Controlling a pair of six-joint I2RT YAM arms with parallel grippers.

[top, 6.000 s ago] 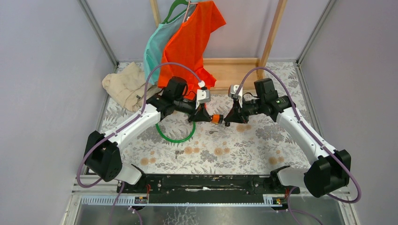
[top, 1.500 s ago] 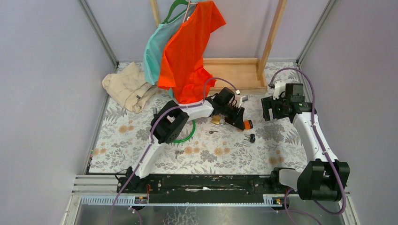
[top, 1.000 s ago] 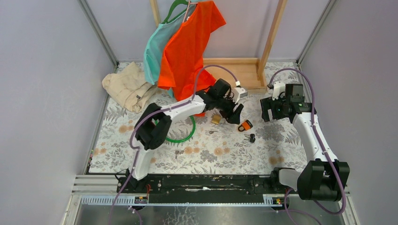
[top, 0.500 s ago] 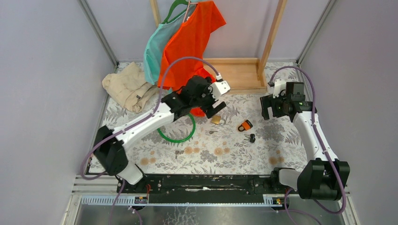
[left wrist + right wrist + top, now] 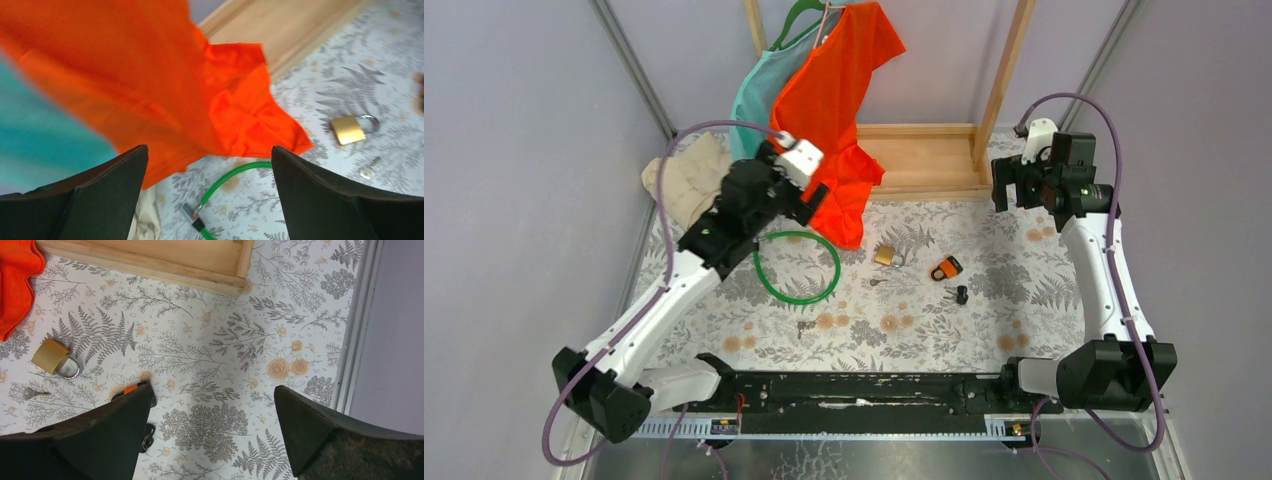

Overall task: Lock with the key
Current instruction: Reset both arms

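Observation:
The padlock (image 5: 944, 268), with its orange body and black shackle, lies loose on the flowered cloth beside the brass padlock (image 5: 885, 255). Neither gripper touches them. My left gripper (image 5: 812, 200) hangs open at the hem of the orange shirt (image 5: 829, 90), well to the left of the padlock. In the left wrist view the padlock (image 5: 350, 129) lies at the right and the left gripper (image 5: 210, 148) holds nothing. My right gripper (image 5: 1002, 185) is open at the far right. In the right wrist view the right gripper (image 5: 212, 386) is empty, the brass padlock (image 5: 50, 356) lies at the left, and the orange one peeks out beside a finger.
A tiny bare metal key (image 5: 877, 282) and a black-headed key bunch (image 5: 961, 294) lie near the padlock. A green cable loop (image 5: 797, 265) rests left of them. Beige cloth (image 5: 689, 180) lies at the back left, and the wooden rack base (image 5: 919, 160) is behind.
The left gripper opened, leaving the orange padlock on the cloth, then swung back left to the shirts. The right gripper rose and drew back toward the far right corner.

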